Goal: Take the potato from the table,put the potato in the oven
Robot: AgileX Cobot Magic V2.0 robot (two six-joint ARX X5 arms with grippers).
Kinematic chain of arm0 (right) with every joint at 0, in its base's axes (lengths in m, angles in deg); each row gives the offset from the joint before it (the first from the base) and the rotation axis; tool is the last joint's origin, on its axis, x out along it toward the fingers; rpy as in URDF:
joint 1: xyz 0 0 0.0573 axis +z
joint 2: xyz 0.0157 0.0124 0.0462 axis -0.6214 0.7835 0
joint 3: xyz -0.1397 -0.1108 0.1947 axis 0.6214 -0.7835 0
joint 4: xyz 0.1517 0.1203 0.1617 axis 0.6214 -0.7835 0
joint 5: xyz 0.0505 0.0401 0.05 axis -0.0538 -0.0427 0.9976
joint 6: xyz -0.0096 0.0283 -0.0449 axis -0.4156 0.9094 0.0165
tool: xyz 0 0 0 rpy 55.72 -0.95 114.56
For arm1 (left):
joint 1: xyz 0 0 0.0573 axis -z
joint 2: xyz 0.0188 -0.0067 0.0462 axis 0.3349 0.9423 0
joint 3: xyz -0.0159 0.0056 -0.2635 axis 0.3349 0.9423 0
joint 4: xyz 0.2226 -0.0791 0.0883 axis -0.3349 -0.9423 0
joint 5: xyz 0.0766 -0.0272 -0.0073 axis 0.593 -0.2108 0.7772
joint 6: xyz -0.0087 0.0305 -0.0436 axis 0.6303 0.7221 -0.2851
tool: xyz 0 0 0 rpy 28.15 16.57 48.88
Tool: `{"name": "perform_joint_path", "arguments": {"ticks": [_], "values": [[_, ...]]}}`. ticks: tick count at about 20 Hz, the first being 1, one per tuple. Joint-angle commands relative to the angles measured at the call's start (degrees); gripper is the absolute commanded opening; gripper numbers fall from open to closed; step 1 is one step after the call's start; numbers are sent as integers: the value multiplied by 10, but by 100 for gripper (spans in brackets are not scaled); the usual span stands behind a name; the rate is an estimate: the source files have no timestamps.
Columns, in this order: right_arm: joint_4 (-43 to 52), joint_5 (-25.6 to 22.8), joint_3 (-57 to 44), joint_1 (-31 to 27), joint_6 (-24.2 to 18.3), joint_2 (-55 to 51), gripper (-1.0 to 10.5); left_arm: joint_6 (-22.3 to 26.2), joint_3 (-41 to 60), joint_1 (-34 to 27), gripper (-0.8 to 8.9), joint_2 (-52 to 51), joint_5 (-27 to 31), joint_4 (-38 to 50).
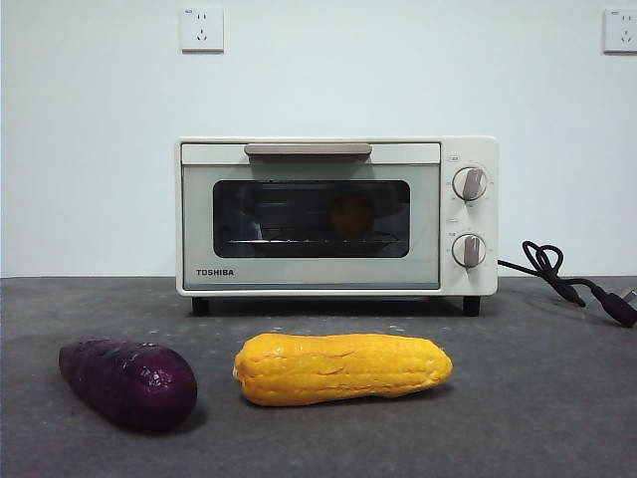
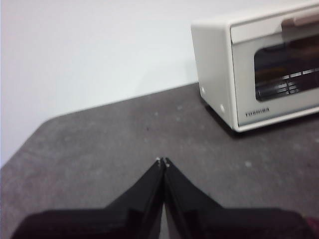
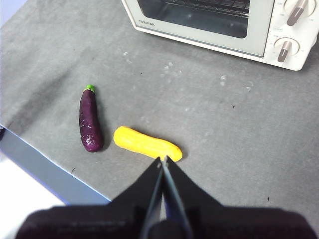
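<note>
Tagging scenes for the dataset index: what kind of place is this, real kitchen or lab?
Probably a lab tabletop staged as a kitchen: a toaster oven on a bare grey table, blank white wall with sockets, and corn and eggplant laid out.

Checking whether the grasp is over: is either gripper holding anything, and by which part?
Nothing is held. The left gripper and right gripper are both shut on nothing; the potato sits inside the closed oven.

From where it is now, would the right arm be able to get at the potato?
Probably not. The potato already sits inside the oven, seen through its glass, and the door looks closed. The right gripper, jaws shut, hangs above the corn, away from the oven.
</note>
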State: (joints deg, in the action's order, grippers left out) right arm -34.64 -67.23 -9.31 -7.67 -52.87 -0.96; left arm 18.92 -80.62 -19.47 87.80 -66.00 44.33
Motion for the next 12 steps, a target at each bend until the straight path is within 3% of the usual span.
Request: {"name": "perform_joint_path", "arguments": {"ticks": [1,6,12], "values": [[2,0,0,1,-1,0,1,-15,9,-2,-4,-14,-1,-56],[1,-1,0,1,-1,-1,1,-56,8,-2,-4,-14,-3,-90],[1,-1,0,1,-1,-1,1,-55,8,-2,-4,-13,-1,-90]]}}
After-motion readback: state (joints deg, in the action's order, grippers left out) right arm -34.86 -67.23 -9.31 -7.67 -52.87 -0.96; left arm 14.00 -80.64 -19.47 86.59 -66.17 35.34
